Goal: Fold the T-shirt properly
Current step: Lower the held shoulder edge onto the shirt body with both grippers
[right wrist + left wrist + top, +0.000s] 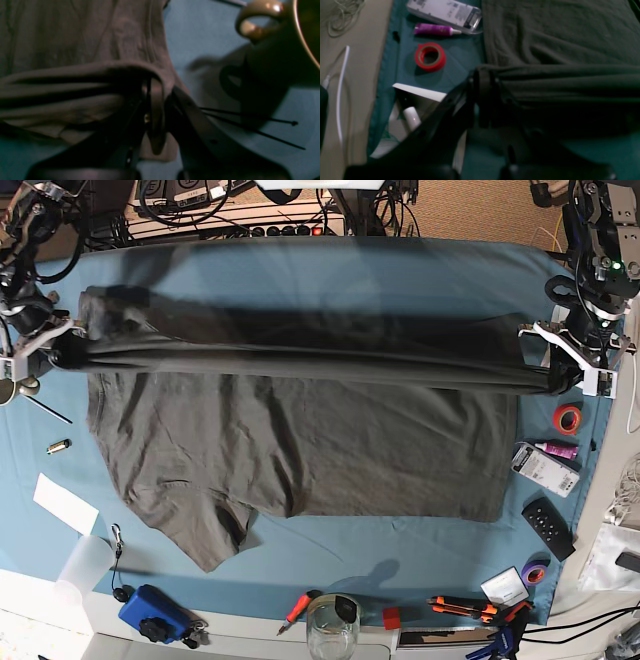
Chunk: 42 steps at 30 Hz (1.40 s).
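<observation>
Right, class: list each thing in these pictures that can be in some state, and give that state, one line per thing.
T-shirt: far edge lifted and stretched taut between both arms, the rest lying flat and wrinkled.
Left gripper: shut on the T-shirt's edge.
Right gripper: shut on the T-shirt's edge.
Red tape roll: lying flat on the table cloth, untouched.
Purple tube: lying on its side.
Glass: upright.

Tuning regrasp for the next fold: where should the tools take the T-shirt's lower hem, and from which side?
Probably the two bottom corners of the T-shirt, from the right side in the base view. That hem is at the shirt's right end there. The loose sleeve sits off to one side, so grip the corners, not the sleeve.
</observation>
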Tool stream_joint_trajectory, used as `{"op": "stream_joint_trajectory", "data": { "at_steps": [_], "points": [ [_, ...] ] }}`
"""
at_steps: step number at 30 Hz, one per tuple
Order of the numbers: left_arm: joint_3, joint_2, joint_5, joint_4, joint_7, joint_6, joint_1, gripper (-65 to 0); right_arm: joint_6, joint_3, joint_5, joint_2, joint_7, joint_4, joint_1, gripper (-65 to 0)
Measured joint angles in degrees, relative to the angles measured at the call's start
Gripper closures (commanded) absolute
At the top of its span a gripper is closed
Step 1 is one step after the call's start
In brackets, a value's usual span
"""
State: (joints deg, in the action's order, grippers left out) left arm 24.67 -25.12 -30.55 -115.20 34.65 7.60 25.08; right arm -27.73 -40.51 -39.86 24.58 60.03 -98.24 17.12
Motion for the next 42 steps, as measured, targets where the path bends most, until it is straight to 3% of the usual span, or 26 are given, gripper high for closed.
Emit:
{"op": "stream_joint_trajectory", "data": {
  "at_steps": [13, 29, 42],
  "points": [
    [-1.53, 2.91, 0.42, 3.69, -0.31, -0.15, -1.49, 0.0, 0.96, 1.07, 3.08, 0.00, -0.79, 0.00, -2.51, 0.0],
    [-1.53, 3.02, 0.26, 3.67, -0.50, 1.09, -3.52, 0.0, 0.98, 1.09, 4.04, -0.02, -1.38, 4.13, -6.05, 0.0],
    [-1.53, 8.66, 0.74, 3.69, -0.92, 0.63, -4.83, 0.0, 1.20, 1.09, 4.07, 0.00, -1.38, 4.66, -7.13, 0.0]
  ]
}}
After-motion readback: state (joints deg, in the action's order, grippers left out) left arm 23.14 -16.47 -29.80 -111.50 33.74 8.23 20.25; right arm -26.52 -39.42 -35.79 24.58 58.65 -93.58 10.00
